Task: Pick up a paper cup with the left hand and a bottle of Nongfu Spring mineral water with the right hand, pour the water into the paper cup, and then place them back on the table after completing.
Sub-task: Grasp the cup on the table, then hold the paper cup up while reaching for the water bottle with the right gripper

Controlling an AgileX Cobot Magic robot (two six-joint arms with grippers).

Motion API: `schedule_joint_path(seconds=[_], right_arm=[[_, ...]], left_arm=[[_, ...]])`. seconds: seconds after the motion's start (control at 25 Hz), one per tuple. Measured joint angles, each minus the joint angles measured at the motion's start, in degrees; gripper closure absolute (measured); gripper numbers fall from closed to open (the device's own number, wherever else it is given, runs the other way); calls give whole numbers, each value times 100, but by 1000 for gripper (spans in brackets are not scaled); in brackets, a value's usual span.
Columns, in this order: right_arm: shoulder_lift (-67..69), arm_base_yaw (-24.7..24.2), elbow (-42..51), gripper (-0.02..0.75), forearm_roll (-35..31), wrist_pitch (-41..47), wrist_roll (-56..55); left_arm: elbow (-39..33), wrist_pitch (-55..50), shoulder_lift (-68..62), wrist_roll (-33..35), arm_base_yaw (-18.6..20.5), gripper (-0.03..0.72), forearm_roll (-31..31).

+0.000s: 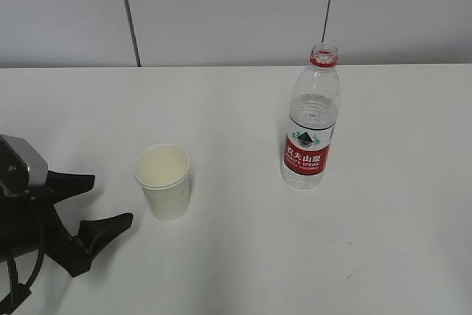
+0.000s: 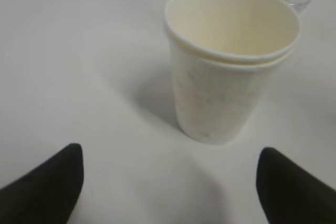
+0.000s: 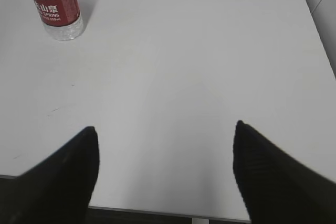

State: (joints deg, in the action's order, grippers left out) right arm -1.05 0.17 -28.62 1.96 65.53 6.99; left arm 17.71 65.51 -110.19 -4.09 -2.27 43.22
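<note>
the left gripper (image 1: 103, 201) gapes wide just beside the paper cup (image 1: 163, 180); a skewed closing could tip it. the right gripper (image 3: 163, 150), wide too, sits well apart from the probably uncapped bottle (image 1: 310, 119) on the surface (image 1: 236, 256).

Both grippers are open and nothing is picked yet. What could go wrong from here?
1. The cup looks like two nested cups, light and empty; the left gripper, open beside it, may nudge it over or crush it on closing.
2. The bottle stands uncapped with water inside; a tilted or hard grip could spill it onto the table.
3. The right gripper sits well off from the bottle, which lies at the edge of its view, so its approach may come in misaligned.
</note>
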Motion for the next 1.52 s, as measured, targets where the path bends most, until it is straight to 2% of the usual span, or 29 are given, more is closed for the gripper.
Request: schedule_joint_path(seconds=[0.28, 0.44, 0.64, 0.8, 1.12, 1.52], right_arm=[[0, 0, 0, 150, 0, 0, 0], [0, 0, 0, 150, 0, 0, 0], [0, 0, 0, 150, 0, 0, 0], [0, 0, 0, 150, 0, 0, 0], [0, 0, 0, 150, 0, 0, 0], [0, 0, 0, 150, 0, 0, 0]], left_arm=[[391, 2, -113, 0, -89, 80, 340], [555, 1, -350, -6, -523, 80, 382], [925, 6, -652, -6, -1143, 80, -187], [1106, 1, -887, -11, -1411, 80, -724], [1104, 2, -923, -11, -1461, 83, -1228], [1104, 2, -923, -11, -1461, 125, -1253]])
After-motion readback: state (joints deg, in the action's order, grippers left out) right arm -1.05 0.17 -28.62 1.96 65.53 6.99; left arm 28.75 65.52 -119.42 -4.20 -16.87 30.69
